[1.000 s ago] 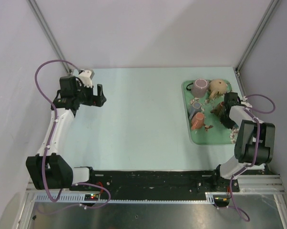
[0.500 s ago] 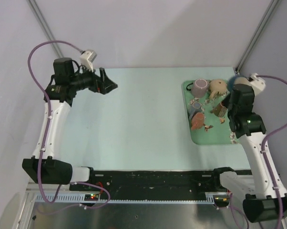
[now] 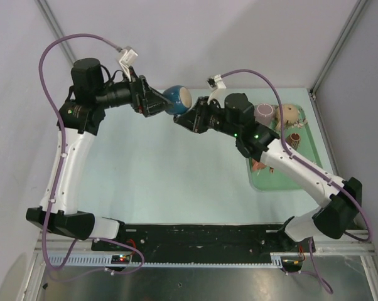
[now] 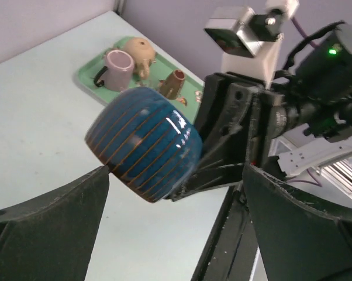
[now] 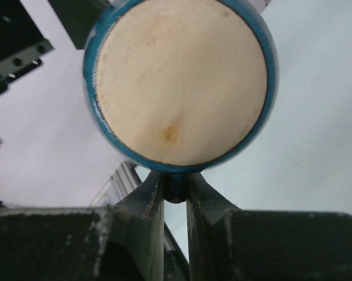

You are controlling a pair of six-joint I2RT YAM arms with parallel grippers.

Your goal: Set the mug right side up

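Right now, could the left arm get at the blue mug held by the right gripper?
Probably yes: the left gripper stands open right at the blue mug, nothing between them, and the right gripper pinches only its handle.

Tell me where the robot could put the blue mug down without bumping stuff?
The table is bare from the left arm across the middle, up to the left edge of the green tray. The tray is crowded: pink mug, tan pot, brown cup. The blue mug is in the right gripper.
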